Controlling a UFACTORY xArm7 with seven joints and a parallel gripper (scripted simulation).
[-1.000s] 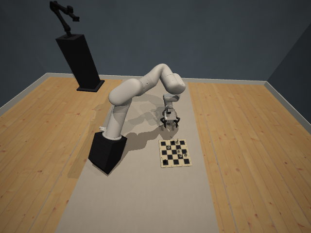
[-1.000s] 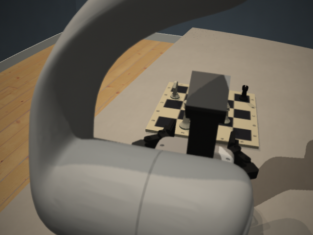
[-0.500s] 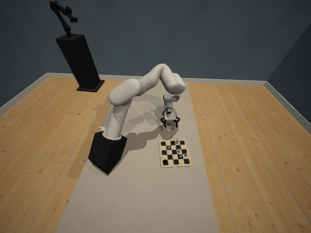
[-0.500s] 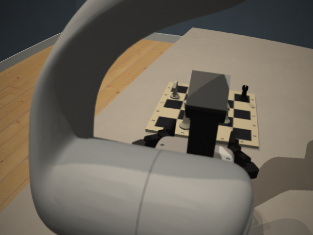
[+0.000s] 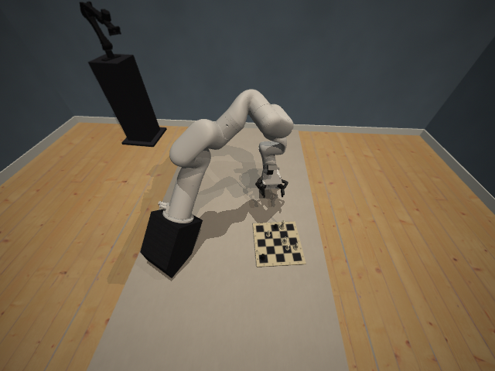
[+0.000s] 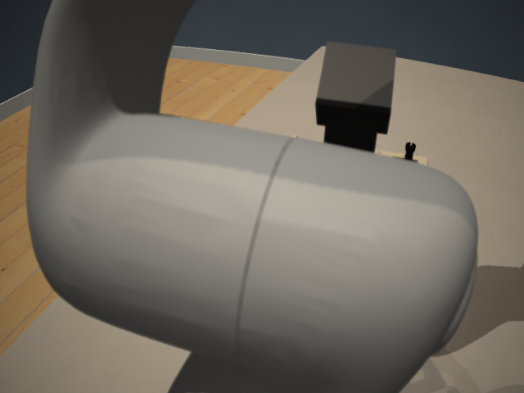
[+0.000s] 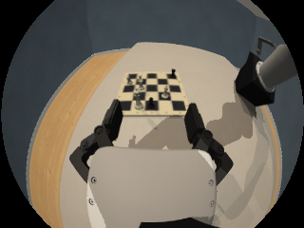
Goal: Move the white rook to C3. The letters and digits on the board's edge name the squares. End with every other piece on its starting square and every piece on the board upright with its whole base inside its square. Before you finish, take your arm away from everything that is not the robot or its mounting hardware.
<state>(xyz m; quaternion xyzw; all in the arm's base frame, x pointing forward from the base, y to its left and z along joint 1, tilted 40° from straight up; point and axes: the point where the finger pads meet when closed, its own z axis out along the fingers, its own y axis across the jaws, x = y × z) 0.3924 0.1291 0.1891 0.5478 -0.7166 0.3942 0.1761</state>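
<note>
A small chessboard (image 5: 279,243) lies on the grey mat in front of the arm; it also shows in the wrist view (image 7: 154,93). Several white pieces (image 5: 285,240) stand on its right half, too small to tell the rook apart. A black piece (image 5: 262,257) stands at the near left corner and shows in the exterior view (image 6: 408,149). My gripper (image 5: 271,190) hangs open and empty above the mat, short of the board's far edge. In the wrist view the open fingers frame the board's near edge. In the exterior view the arm hides most of the board.
The arm's black base block (image 5: 171,241) stands left of the board. A tall black pedestal (image 5: 124,100) carrying a dark arm stands far back left. Wooden floor lies on both sides of the mat.
</note>
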